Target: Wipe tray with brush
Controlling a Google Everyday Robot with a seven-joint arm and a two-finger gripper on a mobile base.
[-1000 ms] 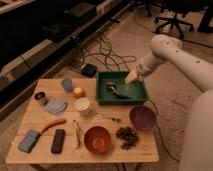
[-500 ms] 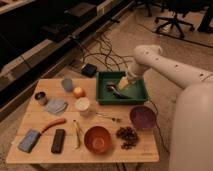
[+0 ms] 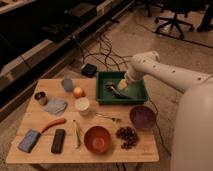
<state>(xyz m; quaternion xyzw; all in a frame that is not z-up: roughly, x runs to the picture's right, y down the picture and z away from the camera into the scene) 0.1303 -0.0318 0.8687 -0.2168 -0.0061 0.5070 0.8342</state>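
Near edge of table: brown bowl [image 3: 97,138]; purple bowl [image 3: 142,117] a little beyond.
Far side: green tray [image 3: 136,93], with the brush [image 3: 111,89] lying on its floor.
Gripper [image 3: 121,87]: lowered into the tray, just beside the brush, fingers part open, a yellow block between them.

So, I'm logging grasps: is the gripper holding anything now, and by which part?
A yellow block, it seems, between its fingers: the part-open gripper hangs low in the tray, by the brush lying on its floor.
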